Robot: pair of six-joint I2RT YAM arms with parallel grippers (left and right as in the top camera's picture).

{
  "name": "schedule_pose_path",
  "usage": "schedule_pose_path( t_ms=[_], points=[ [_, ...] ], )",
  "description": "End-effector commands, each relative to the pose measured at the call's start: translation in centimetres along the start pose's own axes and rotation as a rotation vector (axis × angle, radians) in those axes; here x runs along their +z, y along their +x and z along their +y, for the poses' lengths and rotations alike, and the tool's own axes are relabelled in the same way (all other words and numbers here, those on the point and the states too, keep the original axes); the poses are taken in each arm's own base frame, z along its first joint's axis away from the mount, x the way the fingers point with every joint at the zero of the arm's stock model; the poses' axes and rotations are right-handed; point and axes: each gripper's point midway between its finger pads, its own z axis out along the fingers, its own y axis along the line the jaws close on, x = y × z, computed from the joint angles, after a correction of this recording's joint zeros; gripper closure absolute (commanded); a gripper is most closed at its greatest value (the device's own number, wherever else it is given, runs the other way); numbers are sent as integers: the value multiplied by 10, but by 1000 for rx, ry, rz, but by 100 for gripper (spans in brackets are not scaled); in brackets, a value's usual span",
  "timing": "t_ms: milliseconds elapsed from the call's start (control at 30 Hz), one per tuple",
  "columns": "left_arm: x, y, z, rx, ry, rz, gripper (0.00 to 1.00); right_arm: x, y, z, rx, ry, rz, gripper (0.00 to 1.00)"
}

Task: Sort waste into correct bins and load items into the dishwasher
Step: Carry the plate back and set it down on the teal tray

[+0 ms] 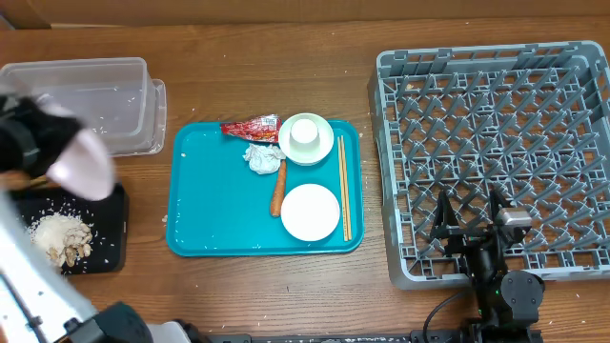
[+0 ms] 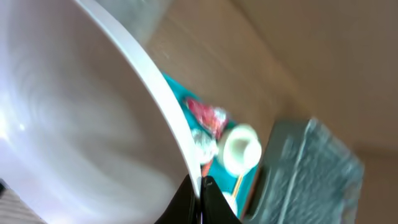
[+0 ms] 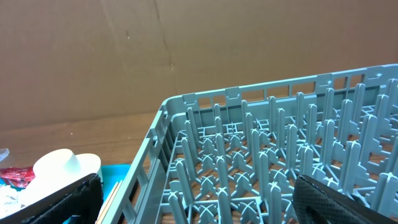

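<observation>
I have my left gripper pinching the rim of the white bowl, which sits right against the fingers. Past the fingertips the cup rests on the teal tray. My right gripper is spread wide, with the grey dish rack between and beyond its fingers.

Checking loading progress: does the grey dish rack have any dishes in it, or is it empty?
Empty. The dish rack shows only bare pegs overhead; the right gripper hovers open above its near corner.
</observation>
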Motion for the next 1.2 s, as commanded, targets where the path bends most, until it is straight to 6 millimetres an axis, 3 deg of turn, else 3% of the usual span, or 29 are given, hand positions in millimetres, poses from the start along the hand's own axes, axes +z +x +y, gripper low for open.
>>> schedule_pose_path(
  t_ms=[0,267,367,500,633,967,1167],
  points=[
    [32,34,-46,212,-160,40,96,0,2,-3,-1,14,-4,0],
    [98,109,-98,552,-461,61,96,0,2,-3,0,14,-4,0],
    [127,137,-102,671,-550,115,96,0,2,-3,-1,14,-4,0],
    [169,167,-81,696,-682,248,96,0,2,-3,-1,14,-4,0],
    [193,193,-58,654,-747,400,96,0,2,-3,-1,14,-4,0],
    [218,204,-43,638,-756,444,96,0,2,-3,0,14,-4,0],
    [224,212,-15,561,-800,483,96,0,2,-3,-1,14,-4,0]
  ],
)
